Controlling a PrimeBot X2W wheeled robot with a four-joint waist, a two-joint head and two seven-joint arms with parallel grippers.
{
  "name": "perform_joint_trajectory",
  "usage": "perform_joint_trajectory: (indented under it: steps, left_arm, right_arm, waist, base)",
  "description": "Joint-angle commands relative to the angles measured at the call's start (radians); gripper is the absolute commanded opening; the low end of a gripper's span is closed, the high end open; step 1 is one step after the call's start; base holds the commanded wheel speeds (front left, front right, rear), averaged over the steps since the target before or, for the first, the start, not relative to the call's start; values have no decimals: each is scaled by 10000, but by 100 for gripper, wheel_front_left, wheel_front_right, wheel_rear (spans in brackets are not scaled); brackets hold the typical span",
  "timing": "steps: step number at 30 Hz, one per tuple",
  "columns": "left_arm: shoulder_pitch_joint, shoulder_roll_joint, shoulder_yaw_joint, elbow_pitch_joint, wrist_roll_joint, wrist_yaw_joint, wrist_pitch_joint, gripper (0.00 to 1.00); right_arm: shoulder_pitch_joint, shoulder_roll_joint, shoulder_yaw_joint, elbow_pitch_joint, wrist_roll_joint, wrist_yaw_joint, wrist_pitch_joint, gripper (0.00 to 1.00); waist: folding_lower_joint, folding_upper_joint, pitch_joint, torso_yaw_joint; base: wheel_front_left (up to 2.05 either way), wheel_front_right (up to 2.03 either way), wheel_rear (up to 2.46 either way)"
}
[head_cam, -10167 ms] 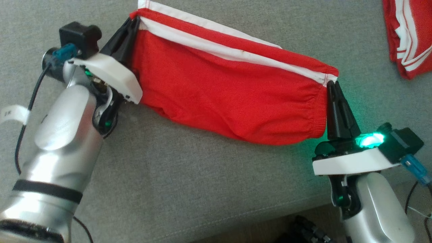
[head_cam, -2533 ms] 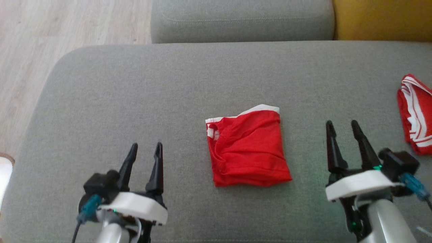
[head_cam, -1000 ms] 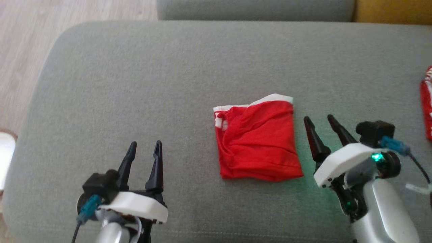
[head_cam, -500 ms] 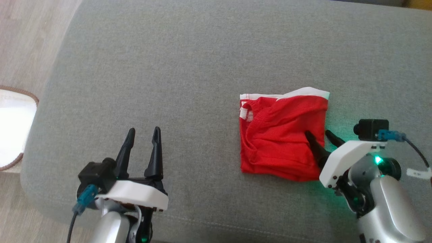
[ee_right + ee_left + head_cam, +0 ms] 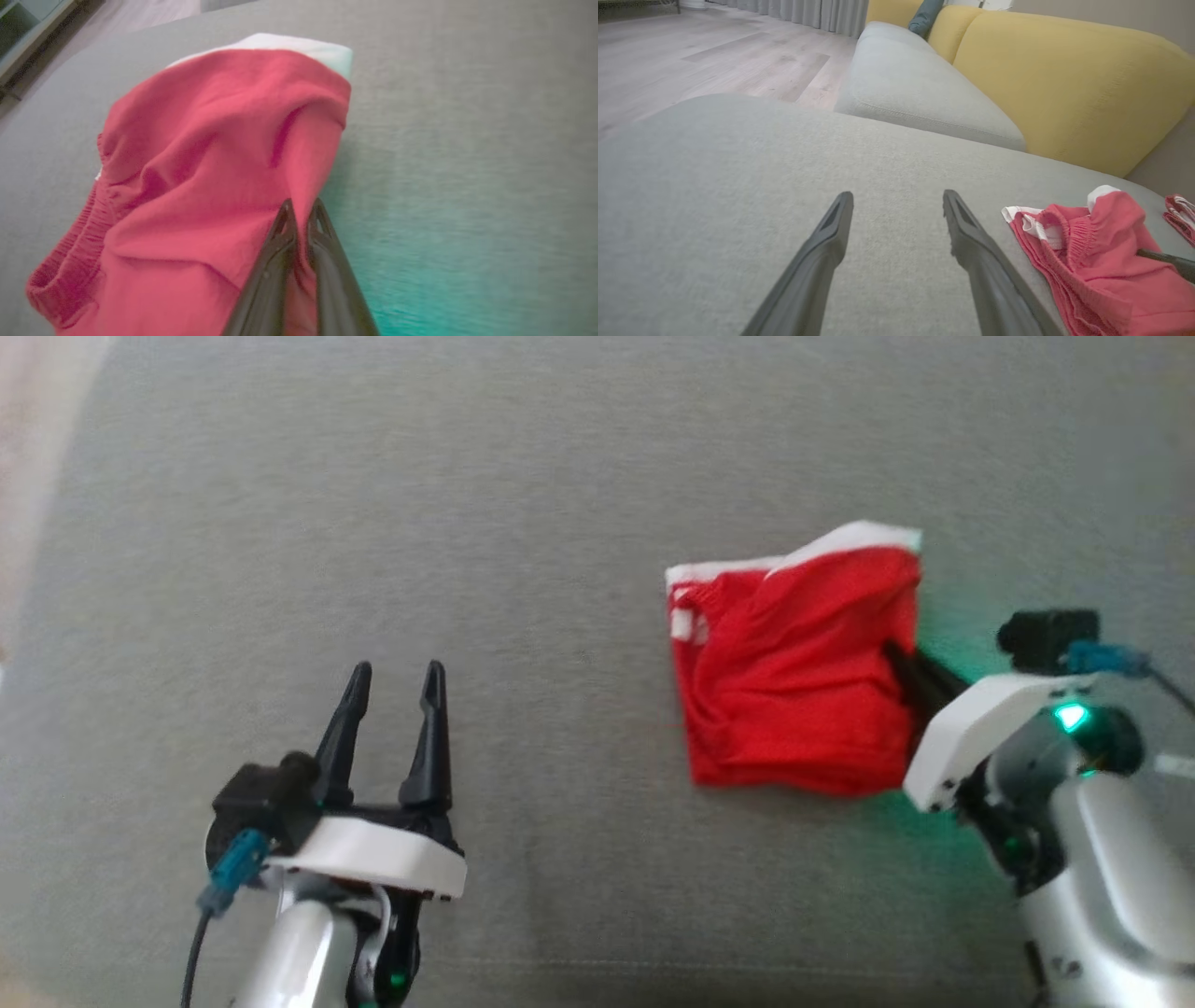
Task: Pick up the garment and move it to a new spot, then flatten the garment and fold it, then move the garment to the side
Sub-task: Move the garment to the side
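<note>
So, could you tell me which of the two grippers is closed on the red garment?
The right gripper: it is shut on the right edge of the red garment. The left gripper stands open, apart from it.

Garment (image 5: 794, 681): red, white trim, folded roughly square; on grey cushion (image 5: 467, 523), right edge pinched by right claw (image 5: 299, 210).

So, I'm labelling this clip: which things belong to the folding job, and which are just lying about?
Job: folded red fabric garment with white trim; right jaws gripping it; grey fabric sofa seat beneath it.
Lying about: second red-and-white garment; yellow sofa back; teal cushion.
</note>
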Motion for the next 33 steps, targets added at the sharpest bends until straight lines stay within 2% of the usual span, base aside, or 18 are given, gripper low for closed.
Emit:
perform_joint_trajectory:
  steps: [1,8,13,17,25,29,33]
  left_arm:
    - [-490,-8,283,-437,152,-82,-122,100]
    - [-911,130,152,-587,587,-266,-122,100]
    - [-1251,445,112,-674,817,-298,44,100]
    - [-1387,621,51,-790,912,-319,263,100]
    - [-1331,739,-54,-928,949,-283,450,100]
    - [-1254,709,-47,-949,886,-206,410,100]
    - [-1212,629,-83,-960,799,-166,320,100]
  right_arm:
    - [-485,-326,76,-559,-135,65,-86,0]
    - [-935,-750,-58,-1185,-306,65,-77,0]
    - [-1014,-516,-135,-1283,-254,65,-395,0]
    - [-936,-301,-140,-1127,-228,65,-711,0]
    - [-1115,-236,-208,-760,-361,65,-1113,0]
    - [-1618,-491,-346,-435,-632,65,-1094,0]
    - [-2365,-1039,-699,93,-1068,65,-895,0]
  waist:
    - [0,0,319,-878]
    - [0,0,1040,-2874]
    - [0,0,1510,-4106]
    - [0,0,1617,-4631]
    - [0,0,1471,-4632]
    - [0,0,1298,-4273]
    - [0,0,1168,-3786]
  base:
    - [0,0,0]
    - [0,0,0]
    - [0,0,0]
    - [0,0,0]
    - [0,0,0]
    - [0,0,0]
    - [0,0,0]
